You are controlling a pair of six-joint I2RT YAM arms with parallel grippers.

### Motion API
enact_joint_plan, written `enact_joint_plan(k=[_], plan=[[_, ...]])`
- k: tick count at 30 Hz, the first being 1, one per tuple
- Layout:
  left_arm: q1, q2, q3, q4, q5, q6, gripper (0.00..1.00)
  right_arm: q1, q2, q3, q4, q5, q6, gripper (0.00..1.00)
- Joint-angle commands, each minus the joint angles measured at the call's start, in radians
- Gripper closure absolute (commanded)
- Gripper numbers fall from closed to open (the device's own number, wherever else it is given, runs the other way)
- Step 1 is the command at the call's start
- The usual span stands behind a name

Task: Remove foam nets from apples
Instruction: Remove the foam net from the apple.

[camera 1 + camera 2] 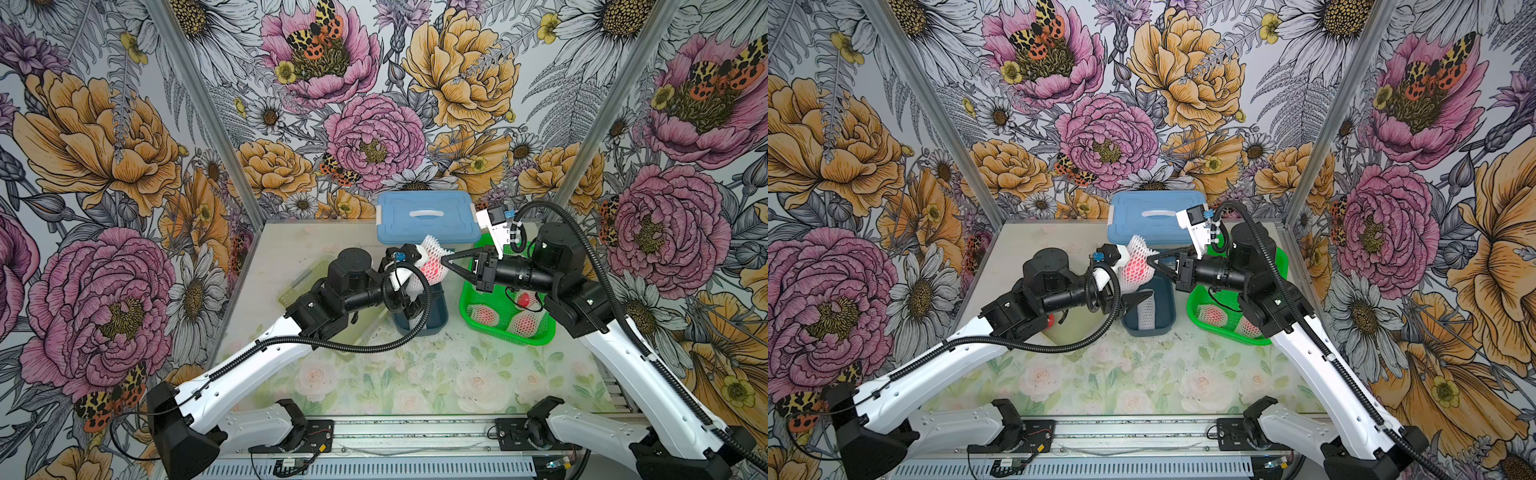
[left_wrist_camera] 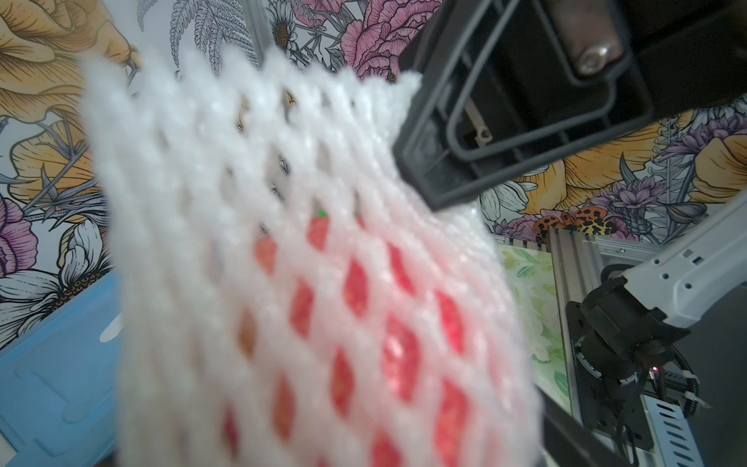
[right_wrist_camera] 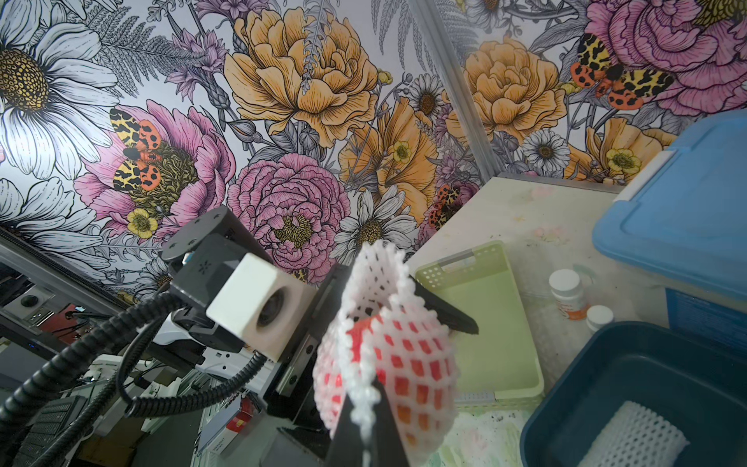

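Where both top views look down on the bench point(image 1: 374, 374), the foam net point(image 1: 431, 246) with its apple point(image 1: 434, 266) hangs in the air over a dark blue bin point(image 1: 1168, 293), between the two arms. The right hand point(image 1: 444, 260) is pinched tight on the net's side edge. The left hand point(image 1: 1144, 272) stands wide, with one finger under the wrapped apple and its partner hidden behind the net. An empty net point(image 1: 1147, 316) lies in the bin. Just beside the bin, a green basket point(image 1: 536, 337) holds more netted apples point(image 1: 486, 316). A blue lidded box point(image 1: 428, 216) sits behind.

From the left wrist, the net fills the picture, blurred, with red skin showing through its diamond holes. One black finger point(image 2: 440, 178) touches the net's empty end.

From the right wrist, the closed fingertips point(image 3: 390, 438) clamp the net's frilly seam, and the net's open end flares beyond the apple. A pale green tray point(image 3: 485, 323) and two white bottles point(image 3: 566, 291) are on the bench farther off.
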Motion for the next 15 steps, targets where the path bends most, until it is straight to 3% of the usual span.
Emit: enact_joint_plan(k=[1,4,7,13,15], plan=[[0.004,-0.016,0.014,0.025,-0.013,0.000,0.15,0.005,-0.019,-0.012,0.004,-0.001,0.009,1.00],[0.003,-0.014,0.018,0.015,-0.005,-0.001,0.35,0.005,-0.019,-0.017,0.004,0.006,0.006,1.00],[0.001,-0.015,0.019,0.010,-0.003,-0.003,0.42,0.006,-0.014,-0.014,0.003,0.005,0.006,1.00],[0.005,-0.013,0.016,0.001,-0.002,-0.005,0.64,0.009,-0.023,-0.008,0.006,0.003,0.001,0.64],[0.007,-0.011,0.013,-0.002,-0.002,-0.004,0.71,0.012,-0.032,-0.006,0.005,0.001,-0.007,0.58]])
